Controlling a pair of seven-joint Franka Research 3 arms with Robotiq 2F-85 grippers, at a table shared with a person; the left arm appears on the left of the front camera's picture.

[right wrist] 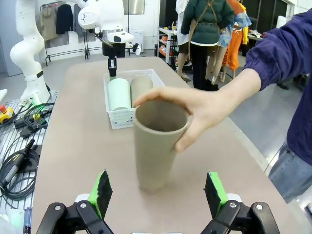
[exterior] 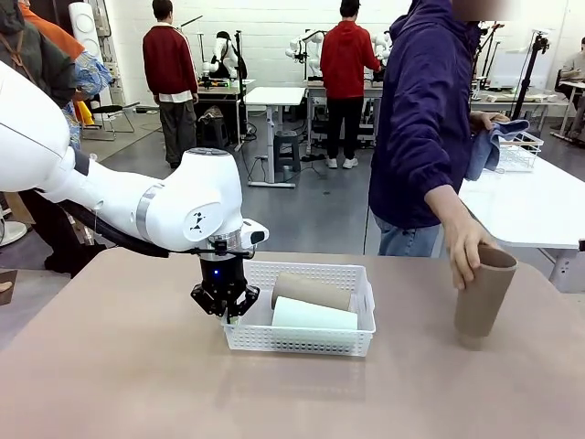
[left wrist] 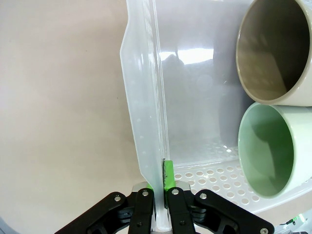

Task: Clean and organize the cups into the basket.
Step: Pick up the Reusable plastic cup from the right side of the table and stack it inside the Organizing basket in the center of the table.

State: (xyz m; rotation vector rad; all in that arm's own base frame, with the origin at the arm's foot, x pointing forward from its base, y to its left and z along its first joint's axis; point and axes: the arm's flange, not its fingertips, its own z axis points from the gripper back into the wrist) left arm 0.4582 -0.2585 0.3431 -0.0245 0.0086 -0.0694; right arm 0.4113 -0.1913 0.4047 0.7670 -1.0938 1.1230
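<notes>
The left gripper [exterior: 228, 313], clamped on the basket [exterior: 302, 339] rim, should hold steady; the open right gripper [right wrist: 158, 189] must center on the tan cup [right wrist: 155, 156].

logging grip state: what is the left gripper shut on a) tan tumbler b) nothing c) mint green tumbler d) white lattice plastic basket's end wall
d: the left gripper pinches the white lattice plastic basket by its end wall; the mint green tumbler and tan tumbler lie inside, untouched.

- The left arm [exterior: 110, 187] was glossy white and rounded, with a silver ring [exterior: 143, 212].
- The left pincer [exterior: 228, 314] was black under a blue light [exterior: 216, 272].
- The right pincer [right wrist: 157, 176] had black links [right wrist: 73, 217] and green pads [right wrist: 102, 192].
</notes>
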